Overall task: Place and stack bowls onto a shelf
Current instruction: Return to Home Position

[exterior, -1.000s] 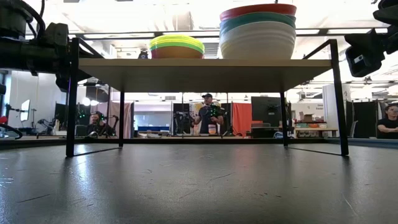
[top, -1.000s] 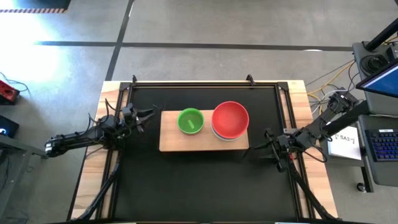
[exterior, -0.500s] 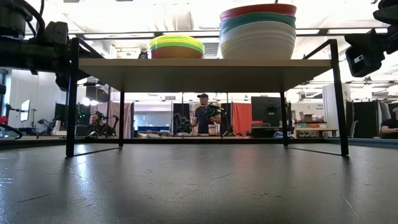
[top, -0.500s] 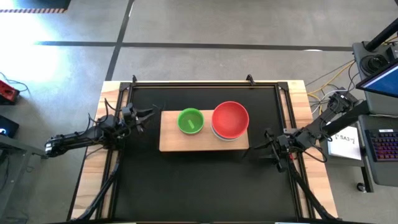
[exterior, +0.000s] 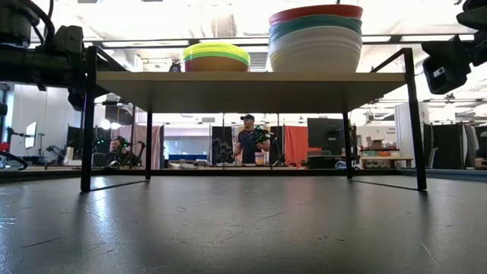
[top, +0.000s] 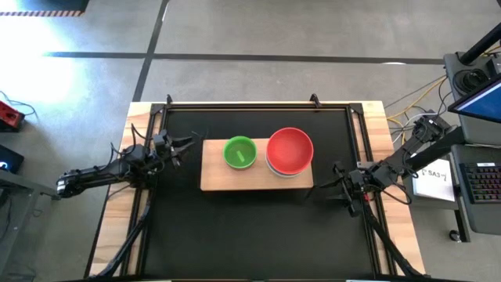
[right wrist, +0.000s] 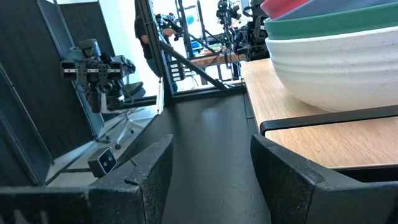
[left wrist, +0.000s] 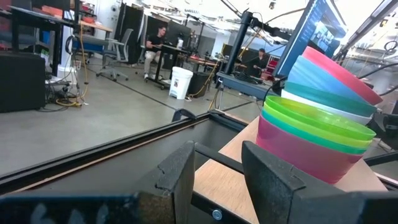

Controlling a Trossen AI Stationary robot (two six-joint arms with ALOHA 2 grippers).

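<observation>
The small stack [top: 239, 152] and large stack [top: 290, 150] of bowls sit on the shelf [top: 227, 182]. The left gripper [top: 188, 146], spread and empty, has them at 3 o'clock; the right gripper [top: 321, 188], likewise spread, at 10 o'clock, both clear to pull back

This is a robotics lab set in an open, workshop-like hall. Two dark robot arms, the left arm [top: 98, 174] and the right arm [top: 403, 159], reach in over the left and right edges of a wooden tabletop [top: 117, 227] framed by black rails [top: 235, 104]. Around it is a bare concrete floor [top: 258, 31] marked with dark lines [top: 235, 56]. Just past the tabletop's right edge are a monitor [top: 479, 106] and a keyboard [top: 484, 184], with loose cables [top: 407, 102] trailing near them. Farther off, one person [exterior: 247, 141] stands and another person [left wrist: 155, 40] sits at a desk. Near them are an office chair [left wrist: 118, 50], a white bin [left wrist: 181, 83] and another dark mechanical rig [right wrist: 93, 68].
</observation>
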